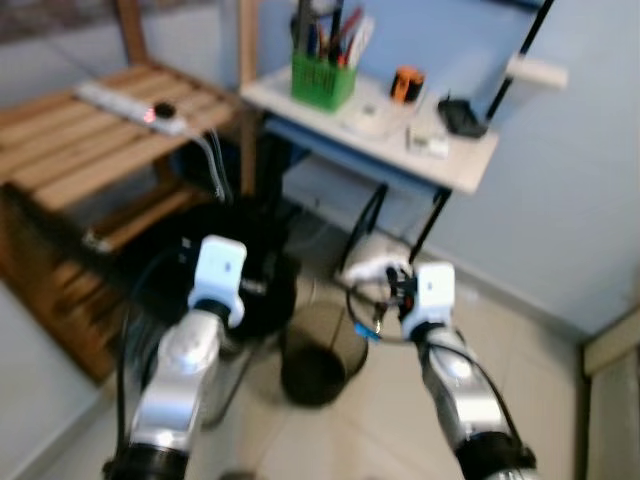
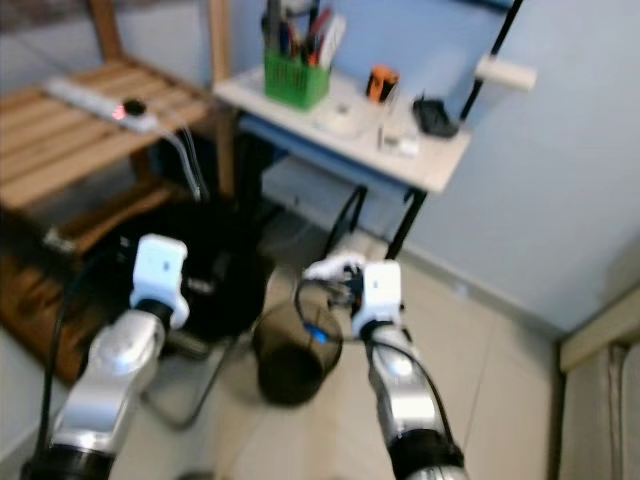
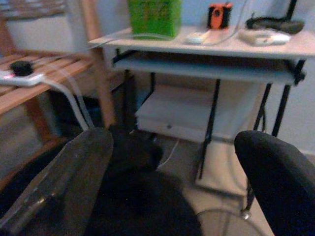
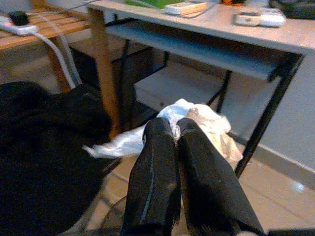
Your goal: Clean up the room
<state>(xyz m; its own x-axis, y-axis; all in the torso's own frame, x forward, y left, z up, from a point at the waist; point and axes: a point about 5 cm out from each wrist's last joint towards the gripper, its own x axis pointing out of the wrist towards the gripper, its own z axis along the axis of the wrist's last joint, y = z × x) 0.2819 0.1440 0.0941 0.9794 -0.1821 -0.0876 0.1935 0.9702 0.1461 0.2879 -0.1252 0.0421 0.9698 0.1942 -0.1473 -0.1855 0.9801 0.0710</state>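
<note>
I have the right gripper point(image 4: 177, 129) closed, its two black fingers pinched together on a crumpled white piece of paper or plastic wrap point(image 4: 199, 120) that bunches out past the fingertips; in the head view that same white wad point(image 1: 372, 268) sits just ahead of the wrist, held up off the floor; directly below and slightly to the left of the gripper stands a dark round wire-mesh waste bin point(image 1: 320, 355) on the pale tiled floor point(image 1: 560, 340); the wad is above the bin's far rim, not inside it. My left gripper point(image 3: 172, 187) is open, fingers spread wide apart with nothing between them; beneath it lies a black bag or heap of dark fabric point(image 1: 255, 275). Beyond both grippers is a small white desk on black metal legs point(image 1: 470, 165) carrying a green pen holder point(image 1: 322, 78); to the left of the left gripper, a slatted wooden rack point(image 1: 70, 150) with a white power strip point(image 1: 130, 105).
</note>
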